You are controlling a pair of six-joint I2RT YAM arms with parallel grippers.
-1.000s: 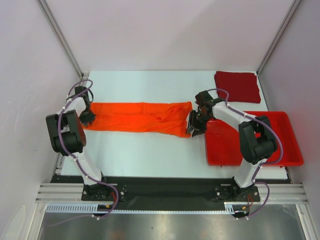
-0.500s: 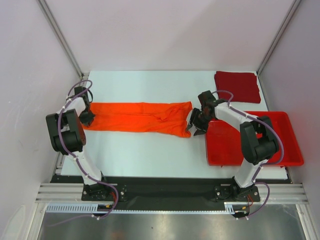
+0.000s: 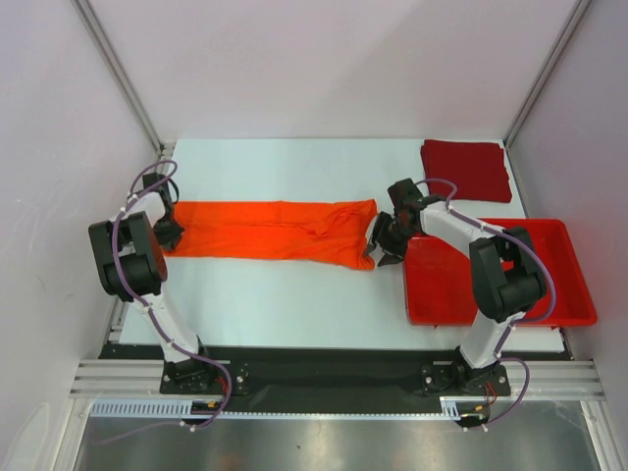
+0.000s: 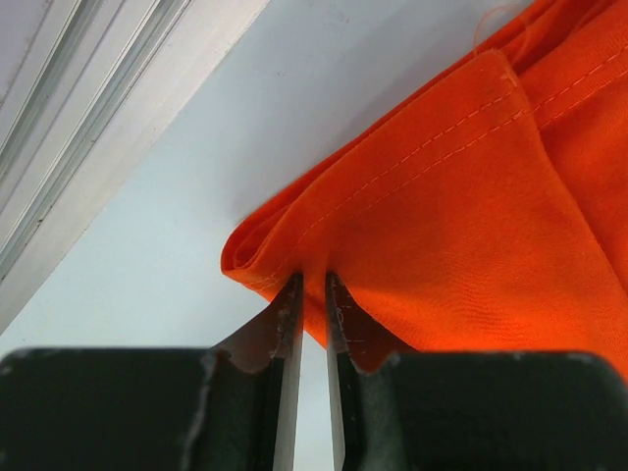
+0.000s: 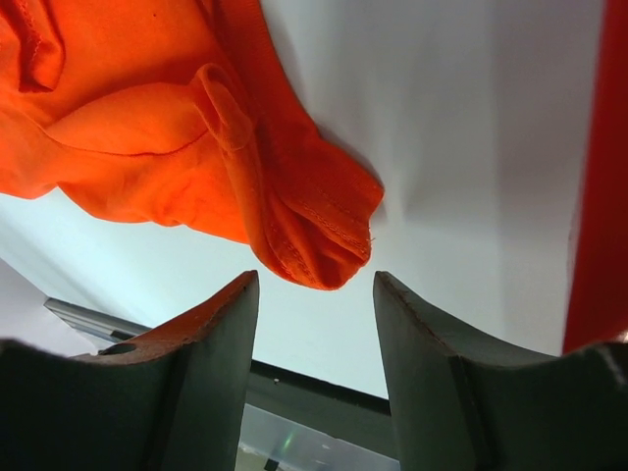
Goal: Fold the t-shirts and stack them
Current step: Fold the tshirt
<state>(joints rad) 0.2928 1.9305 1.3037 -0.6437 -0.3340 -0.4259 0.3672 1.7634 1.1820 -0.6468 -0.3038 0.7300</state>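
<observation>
**Match the left grip before anything lifts**

The left pincer [image 4: 312, 282] has its jaws drawn almost together, with a thin fold of the orange t-shirt [image 4: 461, 186] nipped between the tips at the cloth's outer end. The right pincer [image 5: 314, 285] stands wide open and holds nothing. The shirt's other end, a bunched and rolled corner, lies just ahead of the gap and touches neither finger.

The step in hand looks like taking both ends of the shirt, which lies as a long narrow band across the middle of the desk [image 3: 294, 294], so that one end can be carried over the other. To do it well, the right pincer should advance low until the rolled corner sits well inside the jaws. It should then close on all the layers, not only the top hem, since a shallow bite on that lump would likely slip or shed a layer. The left bite looks thin too, so the lift wants to be gentle and even, with the band taut but not stretched.

The red tray [image 3: 442, 285] sits just beside the right pincer, so the approach is better made along the shirt than from the side. The dark red t-shirt [image 3: 466, 169], folded square, lies in the far right corner, well apart.
</observation>
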